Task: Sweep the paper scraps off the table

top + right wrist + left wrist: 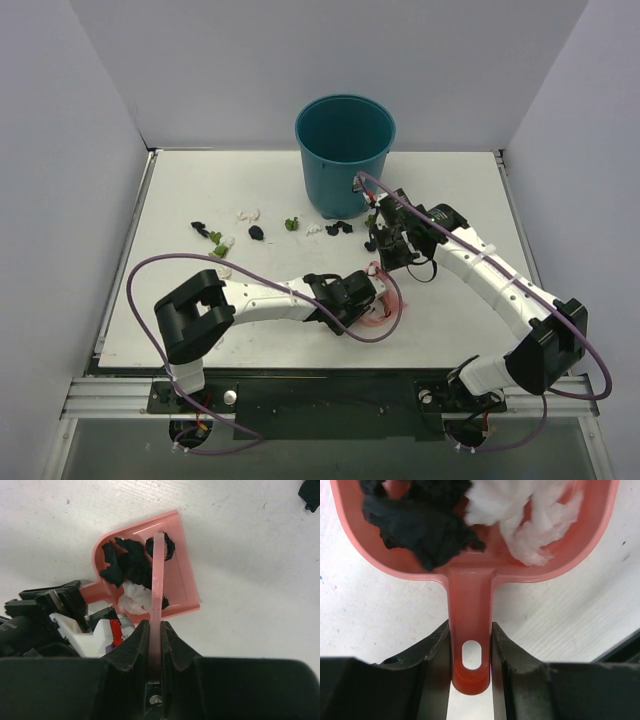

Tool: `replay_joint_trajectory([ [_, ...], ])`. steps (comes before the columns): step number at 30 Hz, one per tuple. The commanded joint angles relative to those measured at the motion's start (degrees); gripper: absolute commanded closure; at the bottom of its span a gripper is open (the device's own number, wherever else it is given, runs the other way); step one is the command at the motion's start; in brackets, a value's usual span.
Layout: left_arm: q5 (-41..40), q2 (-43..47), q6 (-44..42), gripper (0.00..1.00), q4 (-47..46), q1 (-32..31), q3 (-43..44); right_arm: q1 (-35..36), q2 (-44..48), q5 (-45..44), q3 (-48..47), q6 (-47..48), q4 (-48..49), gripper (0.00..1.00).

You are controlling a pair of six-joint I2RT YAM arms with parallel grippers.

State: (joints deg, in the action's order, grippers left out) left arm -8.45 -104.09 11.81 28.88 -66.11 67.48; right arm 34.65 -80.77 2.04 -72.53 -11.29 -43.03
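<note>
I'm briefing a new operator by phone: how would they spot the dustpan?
On the white table, come from the teal bucket toward the near edge. There the left gripper is shut on the handle of the dustpan. It is the only pink scoop, with black and white paper scraps in it, unlike the thin pink brush in the right gripper.

dustpan (470,595): pink plastic, smooth and glossy
brush (158,565): pink plastic, slightly translucent
paper scraps (420,525): crumpled matt paper, fibrous at the edges
tabletop (200,190): white, matt, faintly scuffed; metal edging
left fingers (420,680): black matt plastic
bucket (340,165): teal plastic, smooth
</note>
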Motion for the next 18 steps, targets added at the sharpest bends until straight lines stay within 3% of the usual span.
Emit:
replay_joint_trajectory([
  [1,-2.4,2.7,1.6,1.00,-8.6,0.3,-2.4,1.1,2.7,0.8,-4.3,-3.4,-3.8,1.00],
  [12,-5.4,7.2,2.2,1.00,-14.5,0.0,-7.6,1.0,5.6,-9.0,-10.9,-6.3,-10.7,1.00],
  [18,-6.3,8.9,2.4,1.00,-14.6,-0.2,-7.8,1.0,7.4,-7.8,-13.6,-6.6,-12.5,1.00],
])
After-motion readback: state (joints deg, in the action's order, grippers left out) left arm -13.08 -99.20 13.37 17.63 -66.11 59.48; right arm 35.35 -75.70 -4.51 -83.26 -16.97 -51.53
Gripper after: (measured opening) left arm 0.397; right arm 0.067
